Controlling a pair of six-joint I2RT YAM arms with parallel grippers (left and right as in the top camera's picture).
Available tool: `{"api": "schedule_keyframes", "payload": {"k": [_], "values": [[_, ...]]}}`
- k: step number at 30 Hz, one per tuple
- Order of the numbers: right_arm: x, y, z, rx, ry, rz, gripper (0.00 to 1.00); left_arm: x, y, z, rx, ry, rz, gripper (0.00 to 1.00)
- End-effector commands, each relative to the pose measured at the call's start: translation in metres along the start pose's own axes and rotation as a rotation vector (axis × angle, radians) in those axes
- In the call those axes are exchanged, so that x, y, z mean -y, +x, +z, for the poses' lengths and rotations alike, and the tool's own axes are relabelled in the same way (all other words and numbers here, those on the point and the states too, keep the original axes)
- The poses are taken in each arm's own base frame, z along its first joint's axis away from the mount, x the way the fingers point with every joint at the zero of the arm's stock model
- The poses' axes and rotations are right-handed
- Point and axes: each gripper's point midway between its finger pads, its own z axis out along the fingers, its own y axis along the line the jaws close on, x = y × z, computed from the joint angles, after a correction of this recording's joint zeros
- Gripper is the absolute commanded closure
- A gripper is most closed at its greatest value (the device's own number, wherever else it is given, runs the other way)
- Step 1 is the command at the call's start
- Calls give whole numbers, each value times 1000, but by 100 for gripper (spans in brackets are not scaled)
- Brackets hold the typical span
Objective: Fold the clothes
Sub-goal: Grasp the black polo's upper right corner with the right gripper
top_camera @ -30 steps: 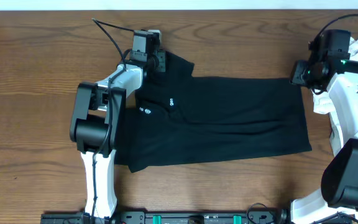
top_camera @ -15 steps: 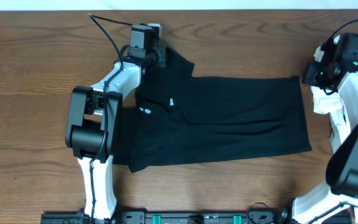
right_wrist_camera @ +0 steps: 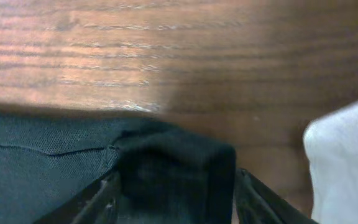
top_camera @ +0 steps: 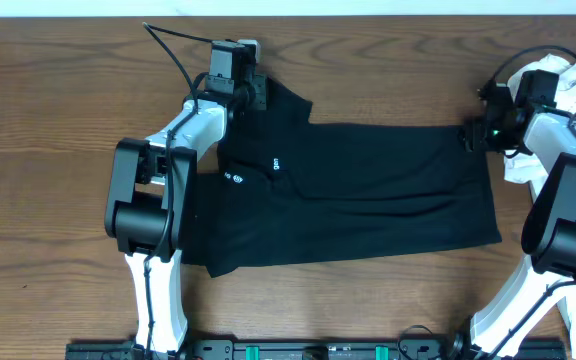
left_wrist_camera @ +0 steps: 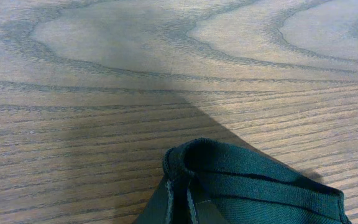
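Note:
A black garment [top_camera: 358, 190] lies spread flat across the wooden table. My left gripper [top_camera: 254, 96] sits at its far left corner. In the left wrist view it [left_wrist_camera: 180, 208] is shut on a folded edge of the dark fabric [left_wrist_camera: 253, 186]. My right gripper [top_camera: 474, 135] is at the garment's far right corner. In the right wrist view its jaws [right_wrist_camera: 176, 193] stand wide apart, with a bunched corner of the black fabric [right_wrist_camera: 173, 168] between the two fingers [right_wrist_camera: 104, 200].
A pile of white cloth [top_camera: 573, 95] lies at the table's right edge beside my right arm, and shows in the right wrist view [right_wrist_camera: 347, 155]. Bare wood [top_camera: 48, 150] lies left of the garment and along the front.
My right gripper swung away to the right, then came back left and down onto the garment's far right corner. The left gripper and the garment have hardly moved.

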Motion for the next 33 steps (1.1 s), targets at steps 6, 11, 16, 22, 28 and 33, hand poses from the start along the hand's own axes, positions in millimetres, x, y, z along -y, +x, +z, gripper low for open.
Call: {"api": "schedule_keyframes", "payload": {"k": [6,11,16,22,28,33], "values": [[-5,5,9,-9,-37,-127,44,1,-8,-8,18,5,-2,93],[-6,7,10,-18,-42,-124,82,1,-8,-8,17,4,-2,93],[-6,6,10,-13,-41,-125,99,1,-8,-8,17,5,-2,94],[-9,-3,9,24,-63,-132,99,1,-10,-9,21,5,6,94],[-2,-13,9,63,-22,-134,44,1,-10,-9,21,4,6,94],[-2,-14,10,64,-22,-137,44,-5,-11,-9,27,-33,5,94]]}}
